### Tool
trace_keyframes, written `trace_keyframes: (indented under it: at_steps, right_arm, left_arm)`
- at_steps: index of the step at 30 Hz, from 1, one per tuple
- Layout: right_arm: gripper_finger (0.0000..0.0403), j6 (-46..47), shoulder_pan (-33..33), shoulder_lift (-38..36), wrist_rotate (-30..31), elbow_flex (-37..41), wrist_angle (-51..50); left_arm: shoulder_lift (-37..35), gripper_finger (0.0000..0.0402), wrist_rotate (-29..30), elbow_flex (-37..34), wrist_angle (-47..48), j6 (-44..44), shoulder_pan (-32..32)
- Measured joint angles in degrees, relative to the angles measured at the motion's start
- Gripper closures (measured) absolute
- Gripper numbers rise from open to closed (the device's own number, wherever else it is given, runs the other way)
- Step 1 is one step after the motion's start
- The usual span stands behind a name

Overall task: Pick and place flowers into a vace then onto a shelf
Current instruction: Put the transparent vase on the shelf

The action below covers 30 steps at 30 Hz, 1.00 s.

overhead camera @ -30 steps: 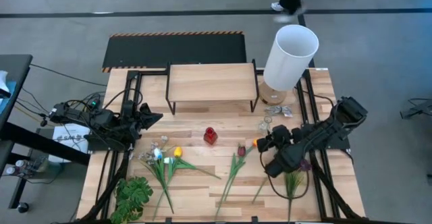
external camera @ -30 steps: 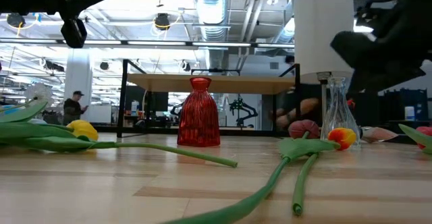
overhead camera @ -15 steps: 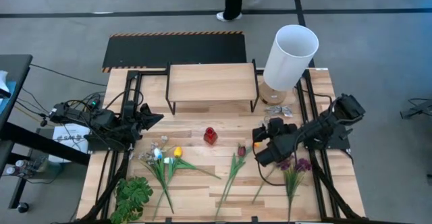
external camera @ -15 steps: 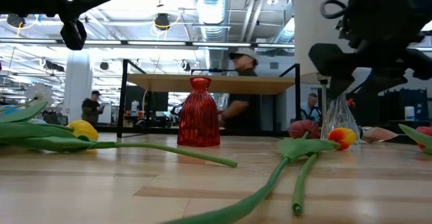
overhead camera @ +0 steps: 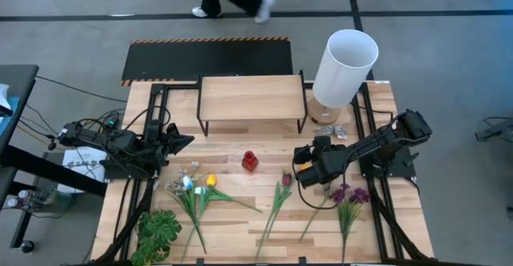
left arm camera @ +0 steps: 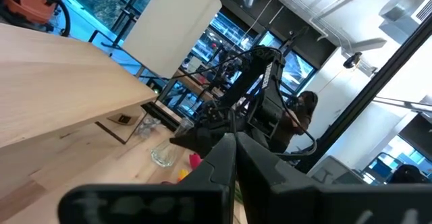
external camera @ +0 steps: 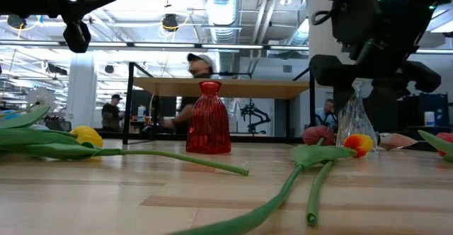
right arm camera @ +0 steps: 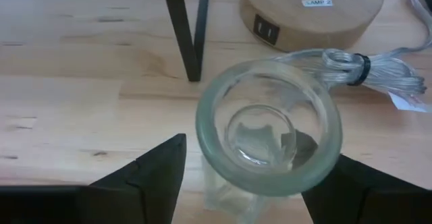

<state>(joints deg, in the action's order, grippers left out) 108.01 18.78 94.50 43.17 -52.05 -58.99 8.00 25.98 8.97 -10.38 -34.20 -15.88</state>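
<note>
Since a second ago the right gripper (overhead camera: 303, 168) has swung from the purple bunch (overhead camera: 350, 195) toward the counter's middle, fingers (right arm camera: 145, 173) spread wide around the clear glass vase (right arm camera: 268, 126), not yet clamped. Flowers (overhead camera: 210, 181) lie along the near edge; the shelf (overhead camera: 251, 97) stands at the far edge. Left gripper (overhead camera: 183, 140) waits clenched at the left edge. An off-centre squeeze could tip the vase.

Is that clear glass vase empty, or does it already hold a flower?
Empty. Looking down into the glass vase, only its bare bottom shows, and the flowers lie flat on the table.
</note>
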Motion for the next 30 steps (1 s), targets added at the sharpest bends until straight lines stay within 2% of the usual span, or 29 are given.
trace_keyframes:
  at_steps: [11,21,30]
  right_arm:
    - [0.0286,-0.1,-1.5,0.0,0.7,0.0,-0.5]
    - [0.0276,-0.1,-1.5,0.0,0.6,0.0,-0.7]
    - [0.0287,-0.6,-0.3,0.0,0.3,-0.4,-1.0]
  left_arm:
    - [0.0,0.0401,-0.2,0.0,0.9,-0.9,0.0]
    - [0.0,0.0401,-0.2,0.0,1.1,-0.9,0.0]
    - [0.0,0.0401,-0.2,0.0,5.2,-1.0,0.0]
